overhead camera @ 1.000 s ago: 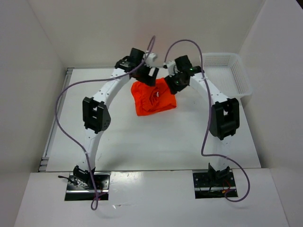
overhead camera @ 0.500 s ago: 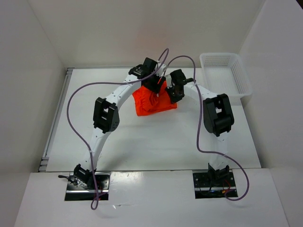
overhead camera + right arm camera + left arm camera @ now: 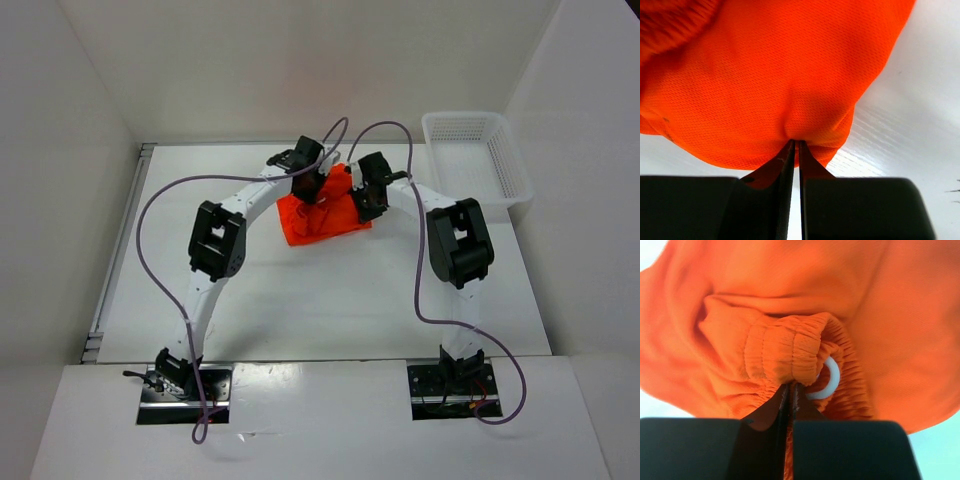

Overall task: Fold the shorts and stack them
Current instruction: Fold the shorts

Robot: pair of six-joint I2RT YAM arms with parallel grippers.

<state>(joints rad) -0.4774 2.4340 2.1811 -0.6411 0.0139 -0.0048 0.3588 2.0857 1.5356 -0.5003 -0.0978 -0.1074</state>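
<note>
Above the table [image 3: 300, 300], arms arched inward, left gripper [image 3: 790, 388] and right gripper [image 3: 796, 144] each pinching the shorts [image 3: 322, 222]

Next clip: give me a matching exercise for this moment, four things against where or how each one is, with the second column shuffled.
Column one
1. left gripper
2. right gripper
3. shorts
4. basket

Column two
A. white mesh, off to the far right
B. jaws shut on smooth orange fabric
C. orange, bunched, held by both grippers
D. jaws shut at the gathered waistband, by the white drawstring loop

Pairs: 1-D, 2-B, 3-C, 4-A
</note>
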